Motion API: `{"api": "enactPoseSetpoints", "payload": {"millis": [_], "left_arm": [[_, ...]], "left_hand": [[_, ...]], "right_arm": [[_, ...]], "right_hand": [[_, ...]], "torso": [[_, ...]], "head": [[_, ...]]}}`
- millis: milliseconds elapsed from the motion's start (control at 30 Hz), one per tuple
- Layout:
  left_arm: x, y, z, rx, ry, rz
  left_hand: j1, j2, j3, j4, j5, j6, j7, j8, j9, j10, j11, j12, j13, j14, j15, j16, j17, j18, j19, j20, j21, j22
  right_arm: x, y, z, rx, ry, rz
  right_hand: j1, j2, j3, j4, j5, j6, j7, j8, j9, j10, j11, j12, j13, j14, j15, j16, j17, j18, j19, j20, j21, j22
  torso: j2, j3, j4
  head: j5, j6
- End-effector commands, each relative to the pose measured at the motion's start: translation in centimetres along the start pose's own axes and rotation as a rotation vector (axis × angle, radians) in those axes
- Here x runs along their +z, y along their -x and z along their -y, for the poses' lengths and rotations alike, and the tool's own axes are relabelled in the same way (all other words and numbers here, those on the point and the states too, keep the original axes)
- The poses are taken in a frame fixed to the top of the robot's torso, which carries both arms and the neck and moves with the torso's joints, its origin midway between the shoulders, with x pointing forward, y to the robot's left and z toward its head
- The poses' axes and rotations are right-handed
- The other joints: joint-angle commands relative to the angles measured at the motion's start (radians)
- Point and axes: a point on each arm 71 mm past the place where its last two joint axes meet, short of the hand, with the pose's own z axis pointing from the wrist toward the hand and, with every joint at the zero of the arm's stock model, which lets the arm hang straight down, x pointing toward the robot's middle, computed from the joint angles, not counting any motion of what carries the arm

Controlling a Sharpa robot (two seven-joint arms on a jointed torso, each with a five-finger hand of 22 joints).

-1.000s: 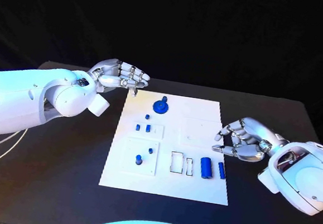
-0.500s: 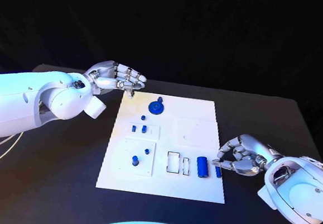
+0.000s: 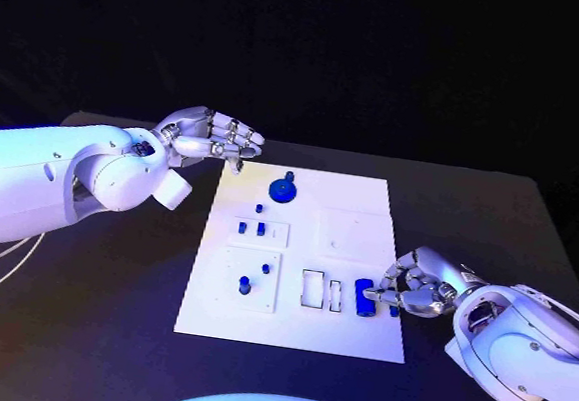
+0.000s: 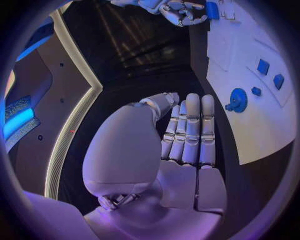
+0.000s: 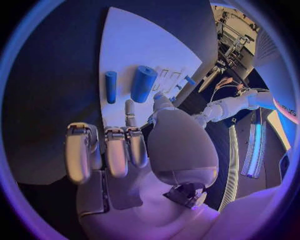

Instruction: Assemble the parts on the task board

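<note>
While the table (image 3: 96, 335) carries the board (image 3: 356, 195) lengthwise, running from the near edge toward the far one, the right hand (image 3: 416, 284) sits at the board's right edge, close to its near right corner. The left hand (image 3: 212, 136) hangs off the board's far left corner, fingers curled in on nothing, so the right is plainly the nearer to the two loose cylinders.

Those cylinders lie side by side near the board's right edge, both with their long axis running near-to-far along the board. The thick cylinder (image 3: 365, 298) lies just inboard of the right hand's fingertips (image 3: 381, 296); the thin cylinder (image 3: 394, 307) sits between it and the board's edge, right under the hand. From the head view I cannot tell whether the fingers touch either one.

The right wrist view settles more: thick cylinder (image 5: 144, 83) and thin cylinder (image 5: 110, 86) both lie free on the board ahead of the fingers, with bare board between, and the fingers are apart and holding nothing. It also shows the empty slots (image 5: 165, 75) beyond the thick cylinder. I judge the coming reach goes down and inboard, slightly toward the near edge, across the cylinders' axis.

The left wrist view gives the far end instead: the round knob (image 4: 237, 99) and small blue pegs (image 4: 263, 66), standing in the board well away from that curled hand.
</note>
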Motion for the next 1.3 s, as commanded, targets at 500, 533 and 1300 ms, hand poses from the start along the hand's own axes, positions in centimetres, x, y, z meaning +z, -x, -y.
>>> {"api": "enactPoseSetpoints", "payload": {"millis": [500, 533, 1300], "left_arm": [[0.0, -0.1, 0.1, -0.014, -0.008, -0.015], [-0.1, -0.1, 0.1, -0.014, -0.008, -0.014], [-0.2, 0.1, 0.1, -0.013, -0.005, -0.009]], "left_hand": [[-0.008, 0.006, 0.000, -0.004, 0.004, -0.001, 0.000, 0.000, -0.002, -0.006, 0.000, 0.007, -0.002, -0.003, 0.006, -0.006, 0.002, 0.015, -0.008, 0.003, -0.001, 0.001], [-0.008, 0.006, 0.000, -0.004, 0.004, -0.001, 0.000, 0.000, -0.002, -0.006, 0.000, 0.007, -0.002, -0.003, 0.006, -0.006, 0.002, 0.015, -0.008, 0.003, -0.001, 0.001], [-0.011, 0.007, 0.000, -0.003, 0.005, -0.002, 0.000, 0.001, -0.002, -0.007, 0.000, 0.008, -0.002, -0.003, 0.006, -0.006, 0.002, 0.015, -0.008, 0.003, -0.001, 0.001]], "right_arm": [[1.4, -2.0, -0.3, -0.107, -0.045, -0.069], [1.5, -2.2, -0.3, -0.114, -0.049, -0.079], [1.1, -2.2, -1.1, -0.053, -0.032, -0.019]], "right_hand": [[-0.047, -0.001, -0.053, 0.001, -0.019, 0.007, -0.010, 0.023, 0.011, 0.075, -0.010, -0.001, 0.223, 0.088, -0.012, 0.004, 0.179, -0.014, 0.082, -0.011, 0.010, 0.237], [-0.049, -0.003, -0.056, 0.001, -0.021, 0.009, -0.011, 0.026, 0.012, 0.075, -0.010, -0.001, 0.223, 0.088, -0.013, 0.005, 0.180, -0.014, 0.081, -0.012, 0.009, 0.237], [0.042, 0.049, -0.035, -0.003, 0.109, 0.044, -0.039, 0.097, 0.039, 0.078, -0.035, -0.003, 0.226, 0.091, -0.033, 0.008, 0.194, -0.019, 0.087, -0.029, 0.039, 0.244]], "torso": [[0.000, 0.0005, -0.0002], [0.000, 0.0004, -0.0002], [-0.001, -0.0003, -0.0009]], "head": [[0.007, -0.007], [0.008, -0.007], [0.012, -0.006]]}}
